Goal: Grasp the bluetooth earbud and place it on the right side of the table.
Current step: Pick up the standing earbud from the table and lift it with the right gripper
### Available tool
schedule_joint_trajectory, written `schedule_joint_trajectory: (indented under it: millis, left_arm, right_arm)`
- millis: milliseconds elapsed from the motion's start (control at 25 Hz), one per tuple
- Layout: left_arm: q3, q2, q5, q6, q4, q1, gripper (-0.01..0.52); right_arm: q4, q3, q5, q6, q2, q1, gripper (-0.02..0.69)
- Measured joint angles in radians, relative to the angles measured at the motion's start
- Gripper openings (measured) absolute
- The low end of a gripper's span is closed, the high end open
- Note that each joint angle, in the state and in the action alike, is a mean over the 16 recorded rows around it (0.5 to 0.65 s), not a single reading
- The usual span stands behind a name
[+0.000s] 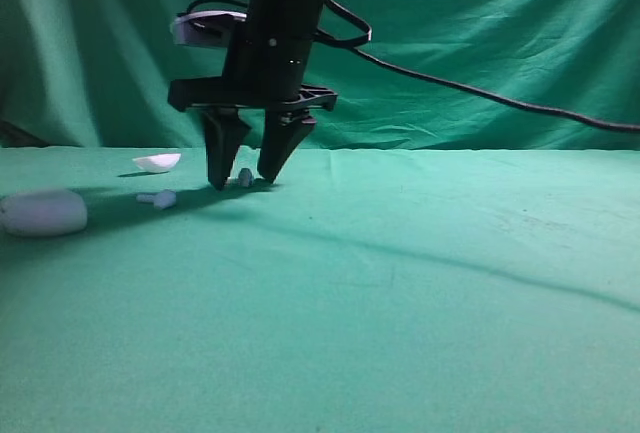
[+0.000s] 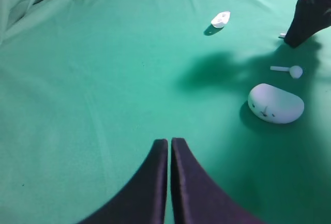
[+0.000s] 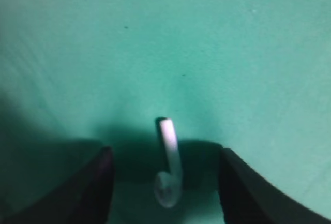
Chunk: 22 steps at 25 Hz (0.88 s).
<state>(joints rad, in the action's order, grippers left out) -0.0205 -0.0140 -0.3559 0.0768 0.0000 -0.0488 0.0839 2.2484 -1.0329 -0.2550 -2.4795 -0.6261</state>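
The bluetooth earbud point(image 1: 245, 178) is tiny and white and lies on the green cloth table point(image 1: 400, 293) at the left. My right gripper point(image 1: 243, 183) has reached across and stands over it, open, one fingertip on each side and down at the cloth. In the right wrist view the earbud point(image 3: 169, 164) lies between the dark fingers point(image 3: 98, 182), stem pointing away, touching neither. My left gripper point(image 2: 169, 141) is shut and empty over bare cloth; it is out of the exterior view.
A twin white earbud point(image 1: 158, 198) lies left of the right gripper, also in the left wrist view point(image 2: 288, 70). The white pebble-shaped case point(image 1: 42, 212) sits at the far left edge. A small white shell-like piece point(image 1: 158, 162) lies behind. A black cable point(image 1: 480, 93) trails to the right.
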Motion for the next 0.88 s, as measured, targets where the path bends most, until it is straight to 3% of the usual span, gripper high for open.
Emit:
schedule_joint_trajectory:
  millis: [560, 880]
  left_arm:
    - [0.0, 0.0, 0.0, 0.0, 0.0, 0.0, 0.0]
    - [0.0, 0.0, 0.0, 0.0, 0.0, 0.0, 0.0]
  right_arm:
    - [-0.009, 0.007, -0.039, 0.015, 0.017, -0.012, 0.115]
    - [-0.061, 0.001, -0.13, 0.087, 0.177, 0.005, 0.093]
